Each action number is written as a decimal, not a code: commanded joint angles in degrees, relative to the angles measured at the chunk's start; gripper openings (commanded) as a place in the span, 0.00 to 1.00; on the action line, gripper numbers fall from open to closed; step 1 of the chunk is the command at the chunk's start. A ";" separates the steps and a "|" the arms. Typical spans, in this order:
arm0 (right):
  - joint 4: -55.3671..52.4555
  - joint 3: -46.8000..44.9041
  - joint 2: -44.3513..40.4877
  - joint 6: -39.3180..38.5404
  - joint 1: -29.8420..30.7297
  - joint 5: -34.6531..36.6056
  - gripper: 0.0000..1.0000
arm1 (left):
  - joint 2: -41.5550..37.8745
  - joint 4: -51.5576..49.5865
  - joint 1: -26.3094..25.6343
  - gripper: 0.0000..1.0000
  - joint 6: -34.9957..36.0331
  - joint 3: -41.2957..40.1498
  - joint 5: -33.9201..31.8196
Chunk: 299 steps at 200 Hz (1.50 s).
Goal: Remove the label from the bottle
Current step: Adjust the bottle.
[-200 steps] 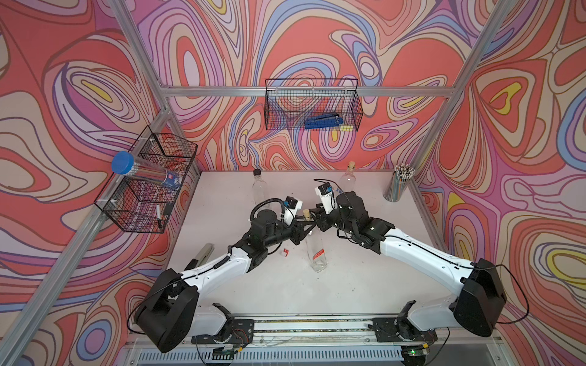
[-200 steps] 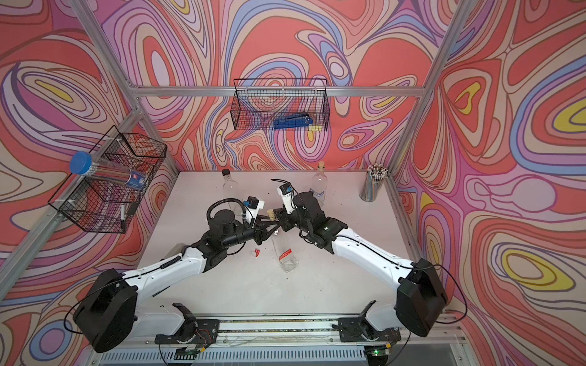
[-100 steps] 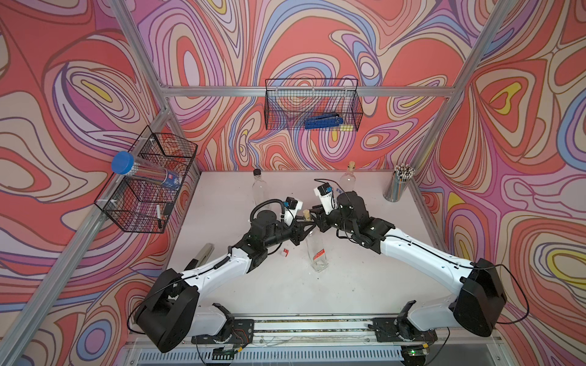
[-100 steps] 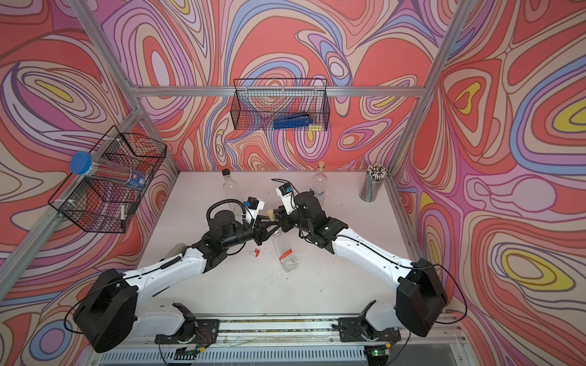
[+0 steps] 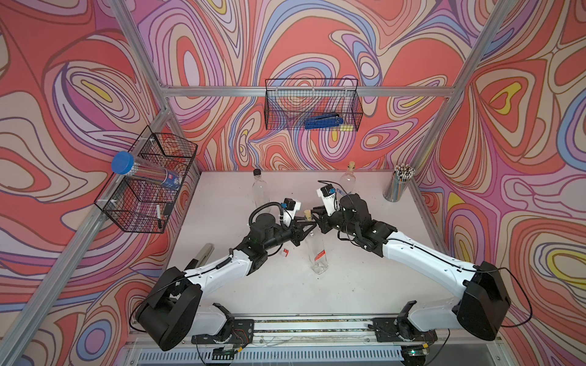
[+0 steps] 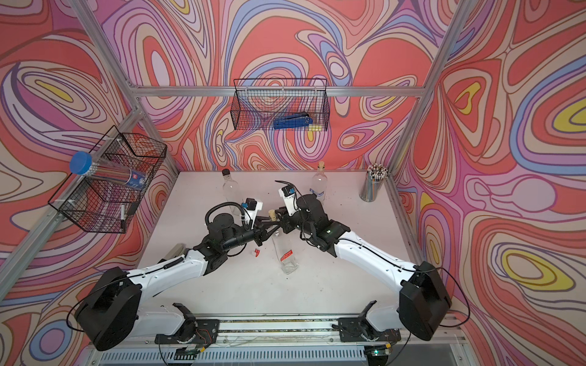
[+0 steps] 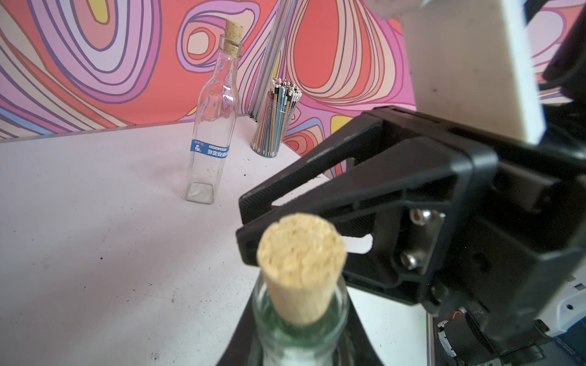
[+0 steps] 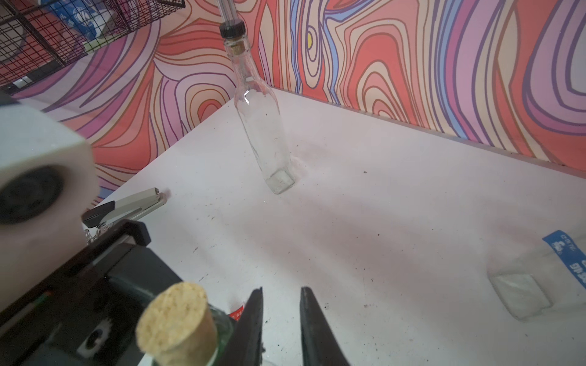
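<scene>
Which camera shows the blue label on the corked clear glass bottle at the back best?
The left wrist view: the blue label faces it, lettering sharp. The right wrist view catches only a blurred end at the picture's edge. In both top views it is a tiny sliver.

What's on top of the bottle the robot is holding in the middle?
A tan cork plugs the bottle. The left tool is shut on the neck just below the cork, so that part of the glass is covered.
</scene>
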 commanded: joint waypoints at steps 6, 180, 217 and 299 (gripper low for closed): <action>-1.96 -1.73 -0.90 0.44 0.51 -0.58 0.38 | -0.17 8.05 -0.26 0.00 -1.24 0.80 -0.08; -7.47 -20.73 -15.96 10.17 0.42 6.05 0.75 | 0.03 4.70 -0.23 0.00 -1.05 1.39 -2.77; -2.03 -29.07 -20.59 11.85 0.67 0.86 0.76 | -0.01 4.05 -0.24 0.00 -1.16 1.67 -3.47; 13.32 -36.37 -15.00 8.97 8.21 1.91 0.82 | 0.13 3.03 -0.22 0.00 -1.68 1.98 -4.74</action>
